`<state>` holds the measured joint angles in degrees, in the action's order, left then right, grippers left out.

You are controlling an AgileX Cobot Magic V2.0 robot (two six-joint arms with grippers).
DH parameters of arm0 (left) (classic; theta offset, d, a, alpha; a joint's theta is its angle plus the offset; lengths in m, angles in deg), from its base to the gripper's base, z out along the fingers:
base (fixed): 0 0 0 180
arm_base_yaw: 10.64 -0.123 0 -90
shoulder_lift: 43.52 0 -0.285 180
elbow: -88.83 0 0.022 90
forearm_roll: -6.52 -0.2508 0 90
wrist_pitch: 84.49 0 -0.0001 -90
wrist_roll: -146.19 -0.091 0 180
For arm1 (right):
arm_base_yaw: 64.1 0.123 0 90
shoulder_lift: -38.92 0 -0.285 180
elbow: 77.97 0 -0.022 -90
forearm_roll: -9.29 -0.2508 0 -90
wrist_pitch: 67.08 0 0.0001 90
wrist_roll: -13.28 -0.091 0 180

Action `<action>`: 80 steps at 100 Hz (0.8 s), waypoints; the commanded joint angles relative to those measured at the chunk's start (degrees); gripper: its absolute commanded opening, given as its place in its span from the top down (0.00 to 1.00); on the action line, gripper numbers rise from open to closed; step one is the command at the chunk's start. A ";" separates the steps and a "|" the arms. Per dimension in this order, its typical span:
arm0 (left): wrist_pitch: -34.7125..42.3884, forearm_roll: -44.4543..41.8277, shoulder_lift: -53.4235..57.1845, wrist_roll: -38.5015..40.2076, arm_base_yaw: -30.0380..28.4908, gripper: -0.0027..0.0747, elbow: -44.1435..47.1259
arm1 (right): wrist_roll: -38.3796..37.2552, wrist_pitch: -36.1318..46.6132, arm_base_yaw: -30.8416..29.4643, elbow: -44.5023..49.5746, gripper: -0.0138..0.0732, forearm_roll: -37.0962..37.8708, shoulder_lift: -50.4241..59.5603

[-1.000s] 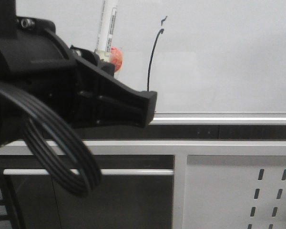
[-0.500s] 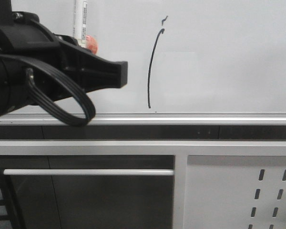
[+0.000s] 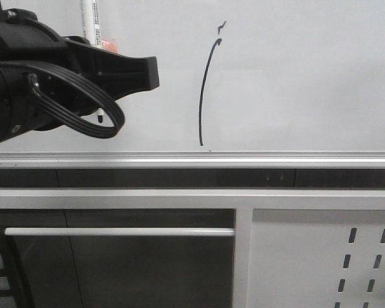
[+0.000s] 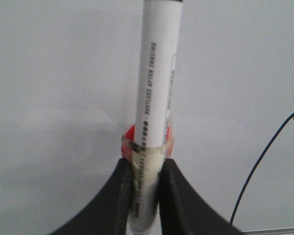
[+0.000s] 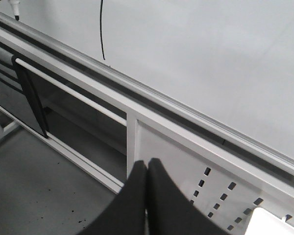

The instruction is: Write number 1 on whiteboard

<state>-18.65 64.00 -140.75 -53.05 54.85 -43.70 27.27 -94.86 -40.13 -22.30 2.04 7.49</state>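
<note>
The left arm's black body is hiding most of the marker; the front view's top edge is cutting off the marker's upper end and the whiteboard.

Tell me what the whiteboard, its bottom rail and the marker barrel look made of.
Whiteboard: smooth coated panel, glossy, soft reflections; core unknown. Bottom rail: likely aluminium, silver with a brushed sheen. Marker in the left gripper: probably plastic, white with printed text.
</note>
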 commanded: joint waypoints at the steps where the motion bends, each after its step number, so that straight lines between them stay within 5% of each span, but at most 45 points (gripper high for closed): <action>1: 12.34 -2.09 1.43 0.65 -0.41 0.99 -1.14 | 0.05 4.47 -0.21 -1.44 0.92 0.31 -0.19; 80: 11.75 -7.32 1.43 4.99 -5.50 0.99 -1.14 | 0.05 4.56 -0.21 -1.44 0.92 0.31 -0.19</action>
<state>-18.65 57.98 -140.75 -48.56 49.54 -43.70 27.27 -94.52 -40.13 -22.30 2.06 7.49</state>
